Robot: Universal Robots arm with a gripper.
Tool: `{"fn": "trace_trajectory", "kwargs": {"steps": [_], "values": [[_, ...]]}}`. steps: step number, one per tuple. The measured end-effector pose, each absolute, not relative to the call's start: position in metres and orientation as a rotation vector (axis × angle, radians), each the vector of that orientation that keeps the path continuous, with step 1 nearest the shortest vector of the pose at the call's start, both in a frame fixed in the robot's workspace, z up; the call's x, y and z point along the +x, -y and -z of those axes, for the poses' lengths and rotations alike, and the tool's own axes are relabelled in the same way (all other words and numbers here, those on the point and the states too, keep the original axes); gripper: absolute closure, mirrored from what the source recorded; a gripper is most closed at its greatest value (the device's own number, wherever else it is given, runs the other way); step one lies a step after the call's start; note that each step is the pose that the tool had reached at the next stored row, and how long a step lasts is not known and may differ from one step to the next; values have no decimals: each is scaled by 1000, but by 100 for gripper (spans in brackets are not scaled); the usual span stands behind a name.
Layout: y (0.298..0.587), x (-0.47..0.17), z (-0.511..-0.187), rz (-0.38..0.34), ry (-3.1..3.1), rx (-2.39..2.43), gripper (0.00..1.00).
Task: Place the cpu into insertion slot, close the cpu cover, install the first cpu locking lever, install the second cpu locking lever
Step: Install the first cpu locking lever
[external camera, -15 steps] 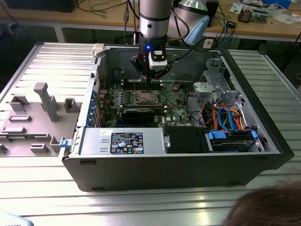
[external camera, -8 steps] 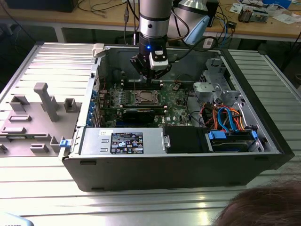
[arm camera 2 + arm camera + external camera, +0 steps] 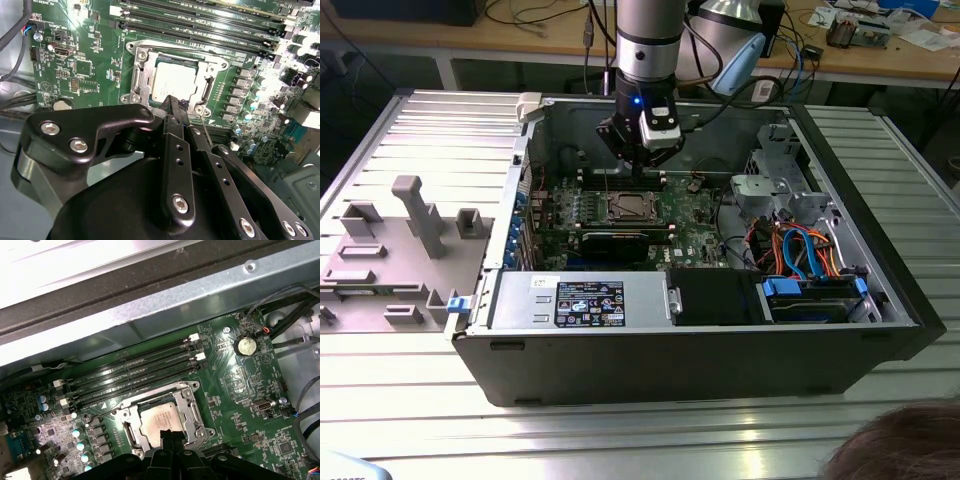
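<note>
gripper (image 3: 172, 102), fingers drawn together with nothing visible between them, tip poised over one edge of the cpu (image 3: 175, 82); the chip lies seated in the insertion slot (image 3: 134, 46), the cpu cover (image 3: 137, 80) flat around it, on the green motherboard (image 3: 85, 65) beside the memory slots (image 3: 135, 370), within the open computer case (image 3: 720, 350).

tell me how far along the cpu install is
Done: the cpu sits in the slot and the cover looks down over it. In hand: the shut gripper is at the slot's edge, gripping nothing visible. Left: latching; a thin lever juts past the slot's corner in the first wrist view, and I cannot tell whether it is latched.
</note>
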State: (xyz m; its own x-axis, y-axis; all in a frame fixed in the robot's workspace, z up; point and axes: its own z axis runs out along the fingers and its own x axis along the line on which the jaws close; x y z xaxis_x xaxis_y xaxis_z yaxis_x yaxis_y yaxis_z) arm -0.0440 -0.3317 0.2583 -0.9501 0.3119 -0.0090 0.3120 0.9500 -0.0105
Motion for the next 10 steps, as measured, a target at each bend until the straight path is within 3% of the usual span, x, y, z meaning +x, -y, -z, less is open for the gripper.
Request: {"fn": "trace_trajectory", "kwargs": {"steps": [10], "values": [[332,-44,-258,18,-3107,407,89]]}}
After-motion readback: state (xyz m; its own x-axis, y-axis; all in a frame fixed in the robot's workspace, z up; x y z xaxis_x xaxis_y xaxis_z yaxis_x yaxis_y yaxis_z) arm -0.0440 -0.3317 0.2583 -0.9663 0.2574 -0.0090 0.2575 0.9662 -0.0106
